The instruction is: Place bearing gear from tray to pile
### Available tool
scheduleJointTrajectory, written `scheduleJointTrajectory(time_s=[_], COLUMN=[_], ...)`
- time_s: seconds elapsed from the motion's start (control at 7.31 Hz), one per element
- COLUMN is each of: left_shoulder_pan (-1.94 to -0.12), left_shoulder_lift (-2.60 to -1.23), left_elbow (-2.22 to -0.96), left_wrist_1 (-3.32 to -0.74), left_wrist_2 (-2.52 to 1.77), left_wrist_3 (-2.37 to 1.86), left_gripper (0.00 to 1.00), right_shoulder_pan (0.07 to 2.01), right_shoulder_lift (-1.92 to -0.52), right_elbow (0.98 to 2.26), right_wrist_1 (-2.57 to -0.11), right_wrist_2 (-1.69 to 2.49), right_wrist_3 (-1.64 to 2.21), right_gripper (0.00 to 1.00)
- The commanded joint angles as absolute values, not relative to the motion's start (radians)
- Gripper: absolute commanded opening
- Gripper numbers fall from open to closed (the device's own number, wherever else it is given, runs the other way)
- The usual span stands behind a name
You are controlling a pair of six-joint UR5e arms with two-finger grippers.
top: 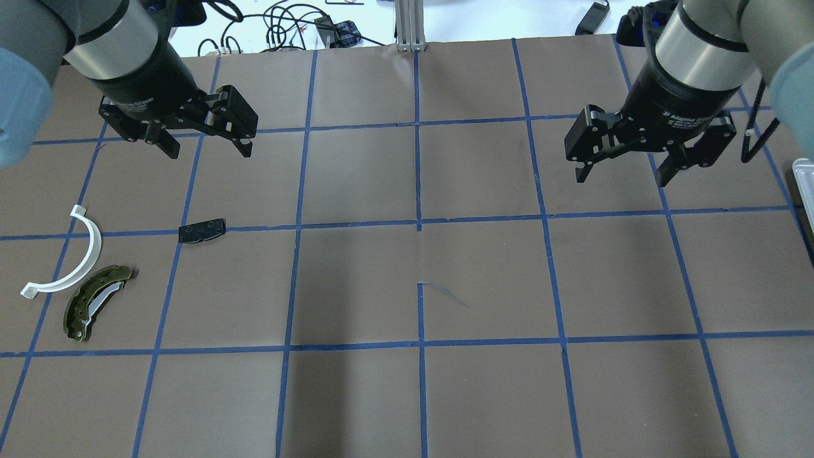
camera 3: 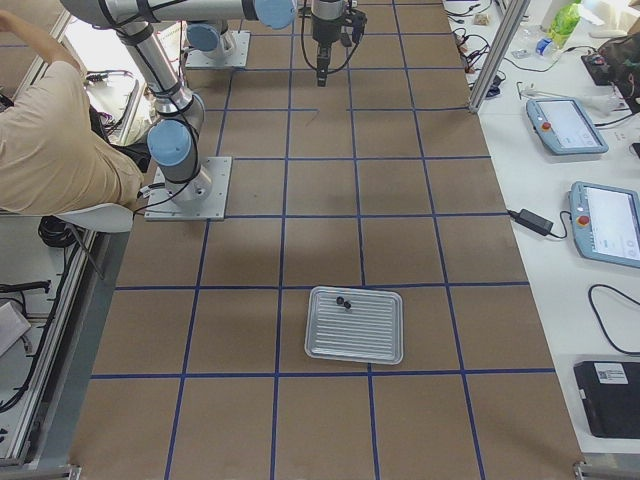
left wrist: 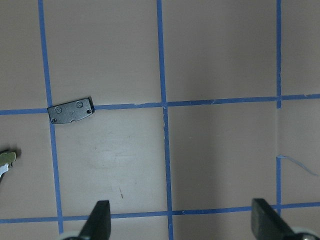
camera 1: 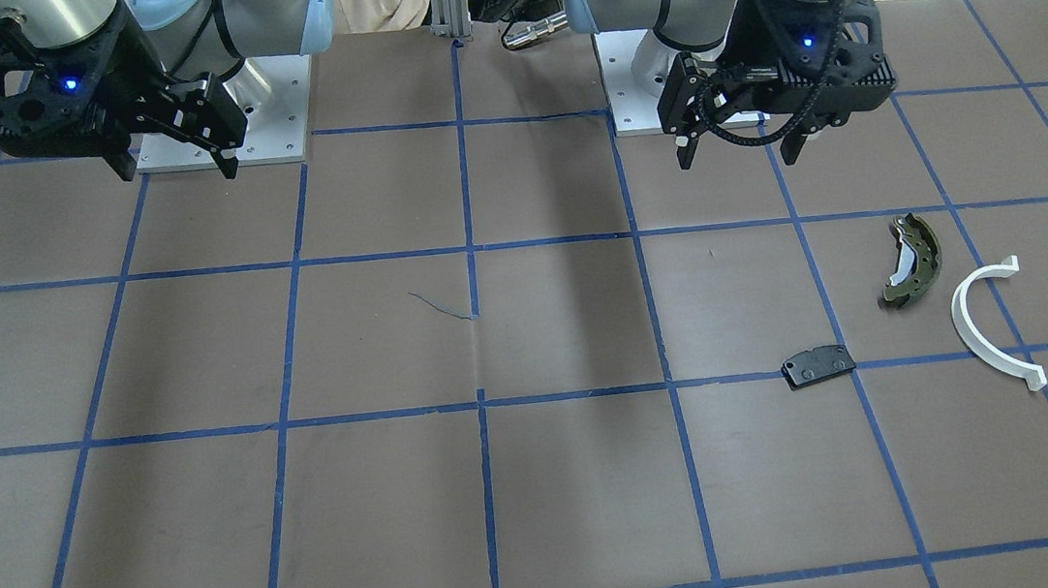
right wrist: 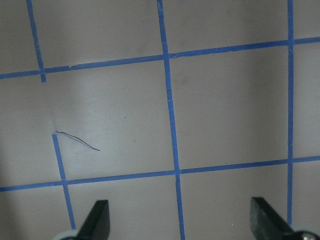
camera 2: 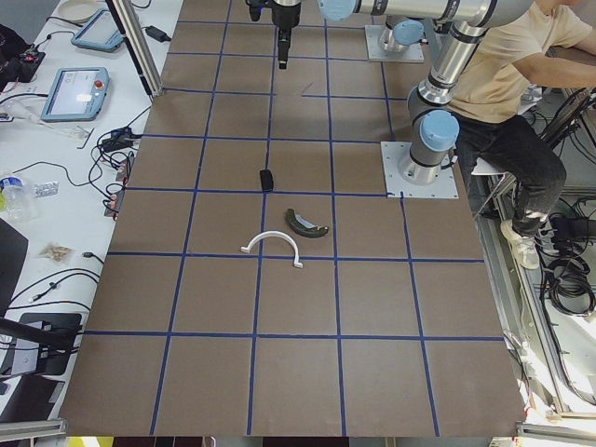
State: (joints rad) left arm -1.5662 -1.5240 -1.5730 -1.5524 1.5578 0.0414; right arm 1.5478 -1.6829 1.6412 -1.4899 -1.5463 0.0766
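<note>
The pile lies on the table's left side: an olive-green brake shoe [top: 95, 302], a white half-ring [top: 70, 254] and a flat black pad [top: 202, 230]. The same parts show in the front view as shoe [camera 1: 912, 258], half-ring [camera 1: 990, 323] and pad [camera 1: 819, 365]. My left gripper [top: 210, 152] is open and empty, raised beyond the pad, which shows in its wrist view [left wrist: 70, 110]. My right gripper [top: 622, 179] is open and empty above bare table. A metal tray [camera 3: 355, 345] holds two small dark round pieces [camera 3: 344, 301].
The table is brown with blue tape lines. The tray's corner [top: 804, 168] shows at the overhead view's right edge. A person in a beige shirt [camera 2: 521, 56] sits behind the robot bases. Tablets and cables lie on the side bench [camera 3: 590, 170].
</note>
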Motion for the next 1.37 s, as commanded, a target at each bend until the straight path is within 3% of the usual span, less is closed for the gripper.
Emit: scheduleJointTrajectory(time_s=[0.0, 1.23], left_shoulder_pan=[-1.566, -1.566], left_shoulder_lift=[-1.516, -1.529], left_elbow=[-1.575, -1.574], left_wrist_1=[-1.552, -1.552], left_wrist_2=[1.565, 1.559], left_wrist_3=[0.041, 0.041], left_gripper=[1.00, 1.00], right_shoulder_pan=[1.548, 1.548], right_shoulder_lift=[-1.683, -1.683], right_elbow=[1.643, 1.661], right_wrist_1=[-1.483, -1.485], right_wrist_2=[-1.545, -1.548], right_wrist_3=[0.077, 0.071], right_gripper=[1.00, 1.00])
